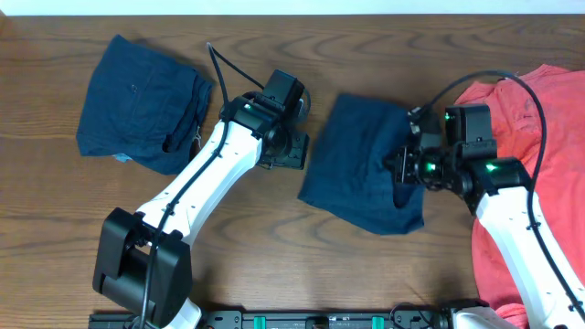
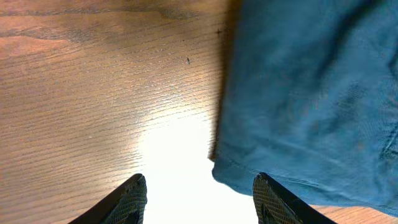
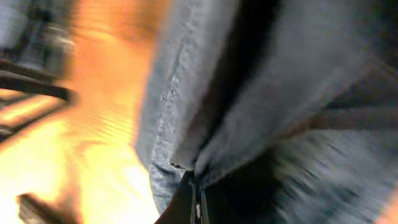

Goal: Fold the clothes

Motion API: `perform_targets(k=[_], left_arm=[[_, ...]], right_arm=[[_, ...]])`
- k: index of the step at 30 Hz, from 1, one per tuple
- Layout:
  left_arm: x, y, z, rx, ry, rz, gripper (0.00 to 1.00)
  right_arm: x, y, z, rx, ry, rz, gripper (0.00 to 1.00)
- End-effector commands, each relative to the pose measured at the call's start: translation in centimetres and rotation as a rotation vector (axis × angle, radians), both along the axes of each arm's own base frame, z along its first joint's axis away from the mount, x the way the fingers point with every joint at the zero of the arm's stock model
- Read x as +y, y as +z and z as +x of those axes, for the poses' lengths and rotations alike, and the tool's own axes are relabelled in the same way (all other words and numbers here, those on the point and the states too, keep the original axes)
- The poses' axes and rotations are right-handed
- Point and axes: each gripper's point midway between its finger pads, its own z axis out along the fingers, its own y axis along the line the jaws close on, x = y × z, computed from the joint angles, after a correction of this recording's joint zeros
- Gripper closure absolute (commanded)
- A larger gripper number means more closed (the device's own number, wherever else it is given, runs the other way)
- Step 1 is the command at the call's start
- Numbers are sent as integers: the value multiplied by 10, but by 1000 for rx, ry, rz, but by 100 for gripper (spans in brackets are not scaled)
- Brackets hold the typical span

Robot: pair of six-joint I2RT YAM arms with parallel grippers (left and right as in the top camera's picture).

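A dark wooden table (image 1: 274, 37) with strong grain carries everything. Only the overhead view takes in the whole spread: one pair of folded shorts (image 1: 137, 100) at the far left, the middle shorts (image 1: 361, 160) lying as a rumpled navy square, and a red garment (image 1: 548, 137) at the right edge. The left wrist view shows the left gripper (image 2: 202, 199) with its textured black fingers apart and nothing between them, a stitched hem just beside it. The right wrist view, though blurred, shows the right gripper (image 3: 196, 202) pinched tight on a bunched fold of the middle shorts.
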Motion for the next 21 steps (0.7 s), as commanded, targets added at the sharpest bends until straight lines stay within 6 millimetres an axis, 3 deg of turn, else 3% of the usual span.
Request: perform_targets(k=[1,6,11,13,15,18,21], left_arm=[[3,8,5,-29,1,5,44],[3,8,4,-28,1,5,44],[4,7,1,-15,1,11,44],[5,7,0,-8,0,12,44],[1,7,-3,6,-7,-9,44],[-17,11,-12,53,-40,-107,44],[-26,12,-20,80,-65,-143,44]], right_arm=[[-38,-24,-5,66,-99,-221,93],[-89,-60,-21,238,-335,-430,72],[-113,-79,-25,358,-494,-398,72],[-101,-77,-18,339,-417,-291,77],[-72,-65,-5,244,-218,-139,75],[-41,-48,1,152,-41,21,58],[-46,-53,-1,172,-62,-13,39]])
